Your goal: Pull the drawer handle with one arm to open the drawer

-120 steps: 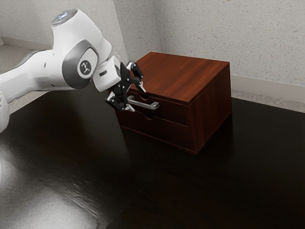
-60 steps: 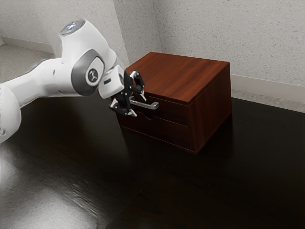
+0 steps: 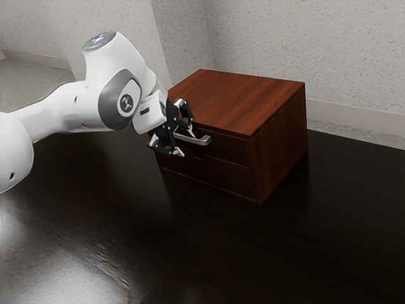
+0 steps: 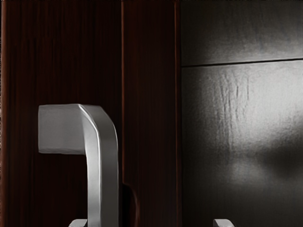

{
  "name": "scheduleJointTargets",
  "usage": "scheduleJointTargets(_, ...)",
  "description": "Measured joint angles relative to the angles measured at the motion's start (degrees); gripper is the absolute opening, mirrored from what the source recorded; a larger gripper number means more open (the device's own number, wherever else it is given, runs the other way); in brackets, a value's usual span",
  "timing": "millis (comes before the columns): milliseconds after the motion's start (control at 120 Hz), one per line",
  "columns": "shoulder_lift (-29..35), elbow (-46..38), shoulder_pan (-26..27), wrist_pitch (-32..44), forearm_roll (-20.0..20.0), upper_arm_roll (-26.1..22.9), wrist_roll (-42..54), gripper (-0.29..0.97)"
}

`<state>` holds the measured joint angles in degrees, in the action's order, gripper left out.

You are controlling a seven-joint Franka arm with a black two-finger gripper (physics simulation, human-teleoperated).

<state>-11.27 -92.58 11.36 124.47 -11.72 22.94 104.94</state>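
Our hand (image 3: pixel 175 135) stands with fingers apart, straddling one end of the silver handle (image 3: pixel 197 140) on the upper drawer (image 3: pixel 231 147) of the wooden cabinet (image 3: pixel 253 101), which sits on our dark tabletop (image 3: pixel 285 253)

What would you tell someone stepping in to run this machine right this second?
Tool: open, its fingers straddling the end of the silver handle nearer the arm, not clamped on it.
Things: the handle is on the upper drawer of the wooden cabinet, which stands on the dark table.
Done: the tool is lined up at the handle.
Left: close on the handle, then pull straight out. The drawer front looks flush, so it is not yet opened.
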Motion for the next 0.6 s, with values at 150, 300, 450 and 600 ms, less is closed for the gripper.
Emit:
scheduleJointTargets(150, 0.0, 0.0, -0.1, 0.0, -1.0, 0.0, 0.0, 0.2)
scheduleJointTargets(300, 0.2, -0.4, 0.0, -0.1, -1.5, 0.1, -0.2, 0.15)
scheduleJointTargets(450, 1.7, -2.5, 0.2, -0.1, -1.6, 0.1, -0.4, 0.11)
scheduleJointTargets(600, 3.6, -4.8, 0.3, 0.0, -1.6, 0.1, -0.6, 0.1)
